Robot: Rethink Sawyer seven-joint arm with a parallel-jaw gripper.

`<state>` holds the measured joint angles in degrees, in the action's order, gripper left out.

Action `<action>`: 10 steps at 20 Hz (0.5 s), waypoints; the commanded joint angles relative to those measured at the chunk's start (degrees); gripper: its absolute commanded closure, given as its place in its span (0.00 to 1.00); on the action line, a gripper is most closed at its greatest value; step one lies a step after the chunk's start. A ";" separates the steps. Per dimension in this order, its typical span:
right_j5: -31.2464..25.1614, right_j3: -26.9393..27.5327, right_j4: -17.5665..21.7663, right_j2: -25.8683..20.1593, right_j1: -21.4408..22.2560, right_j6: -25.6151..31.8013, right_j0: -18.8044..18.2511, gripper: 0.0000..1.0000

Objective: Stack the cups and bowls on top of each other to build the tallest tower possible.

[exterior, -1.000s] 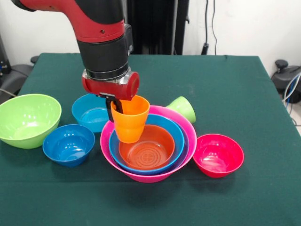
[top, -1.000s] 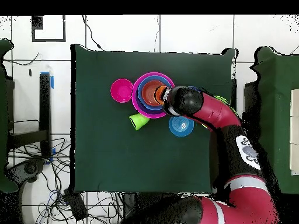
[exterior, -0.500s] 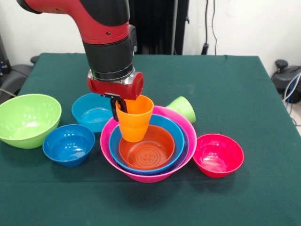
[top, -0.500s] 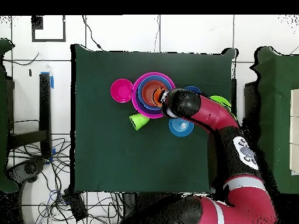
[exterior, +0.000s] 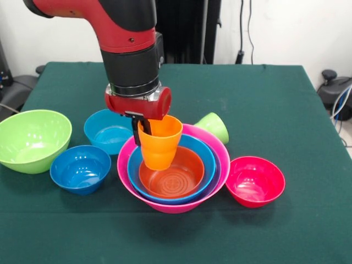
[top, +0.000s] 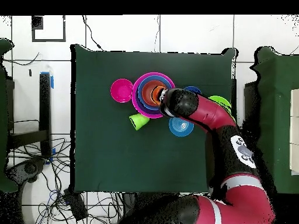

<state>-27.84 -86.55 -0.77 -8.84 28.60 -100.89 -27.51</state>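
Gripping orange cup (exterior: 159, 144) by rim, claw (exterior: 144, 127) clamped, above tower (exterior: 173, 171); dark green cloth-covered surface (exterior: 264, 104), white wall, hanging cables behind.

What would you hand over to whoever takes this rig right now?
Hand: shut on the orange cup, held upright over the nested stack.
Stack: orange bowl inside blue, inside the big pink bowl.
Loose on the table: lime green cup on its side behind the stack, red-pink bowl, lime green bowl, sky blue bowl, dark blue bowl.
Left: seat the cup, add the rest.
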 commanded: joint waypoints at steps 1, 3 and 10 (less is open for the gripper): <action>3.50 -1.80 -1.95 -5.73 -2.21 -7.54 1.99 1.00; 3.84 -2.08 -2.31 -5.97 -2.30 -7.85 2.14 1.00; 5.37 -2.54 -3.38 -6.71 -3.22 -8.49 2.45 1.00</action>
<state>-26.12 -86.55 -1.95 -9.20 28.25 -100.89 -26.97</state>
